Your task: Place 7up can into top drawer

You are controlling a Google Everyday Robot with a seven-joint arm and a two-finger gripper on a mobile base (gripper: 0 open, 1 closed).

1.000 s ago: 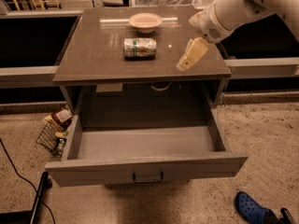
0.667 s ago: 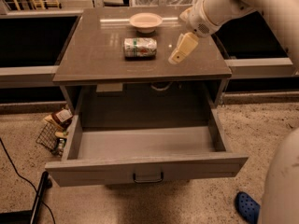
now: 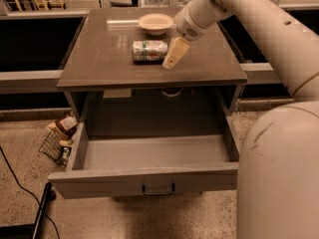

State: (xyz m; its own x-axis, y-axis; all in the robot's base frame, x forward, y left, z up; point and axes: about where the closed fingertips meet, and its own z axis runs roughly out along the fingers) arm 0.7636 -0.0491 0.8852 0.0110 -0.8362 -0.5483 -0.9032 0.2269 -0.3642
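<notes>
The 7up can (image 3: 148, 50) lies on its side on the brown cabinet top (image 3: 99, 63), in front of the bowl. My gripper (image 3: 171, 54) hangs just to the right of the can, pointing down and to the left, with its cream tip close beside the can's right end. The top drawer (image 3: 149, 179) is pulled fully open below the cabinet top. Its grey front panel faces me with a small dark handle (image 3: 158, 189) at its centre.
A shallow pale bowl (image 3: 156, 23) stands on the cabinet top behind the can. A wire basket of packets (image 3: 59, 139) sits on the floor left of the drawer. A black cable (image 3: 20, 183) runs along the floor at left. My pale arm and body (image 3: 279, 173) fill the right side.
My gripper has moved left across the cabinet top, from well right of the can to right beside it. The can and the drawer have not moved.
</notes>
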